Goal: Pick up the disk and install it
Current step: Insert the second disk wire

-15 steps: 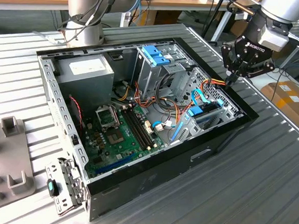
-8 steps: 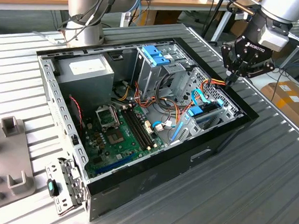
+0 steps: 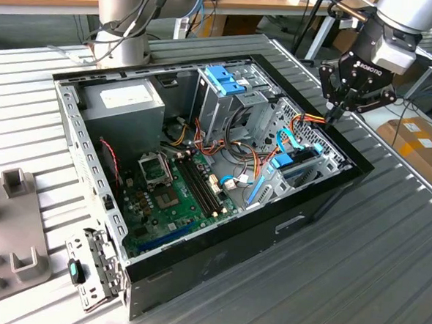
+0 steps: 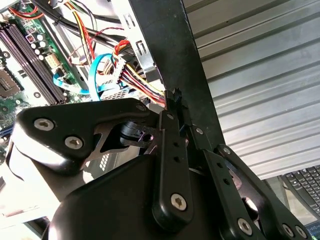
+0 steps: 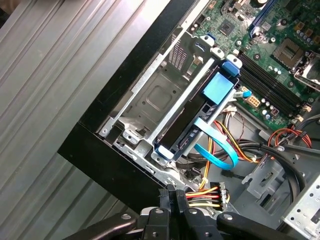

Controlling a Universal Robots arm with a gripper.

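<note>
The disk (image 5: pixel 189 125) is a dark flat drive with blue side rails. It lies in the metal bay (image 5: pixel 150 100) at the corner of the open computer case (image 3: pixel 285 225). In the exterior view the disk (image 3: pixel 298 165) sits by the case wall on the exterior view's right. My gripper (image 3: pixel 334 112) hangs just above that wall, a little beyond the disk and apart from it. Both wrist views show the fingertips (image 5: pixel 166 195) closed on coloured power wires. In the second wrist view the gripper (image 4: pixel 177 96) is over the black case rim.
A light-blue cable (image 5: pixel 216 150) loops beside the disk, next to coloured power wires (image 5: pixel 205 192). An upright grey drive cage with a blue top (image 3: pixel 224 82) stands mid-case, with the motherboard (image 3: pixel 173 196) in front of it. A detached metal bracket (image 3: pixel 92 268) lies on the slatted table (image 3: pixel 370 274).
</note>
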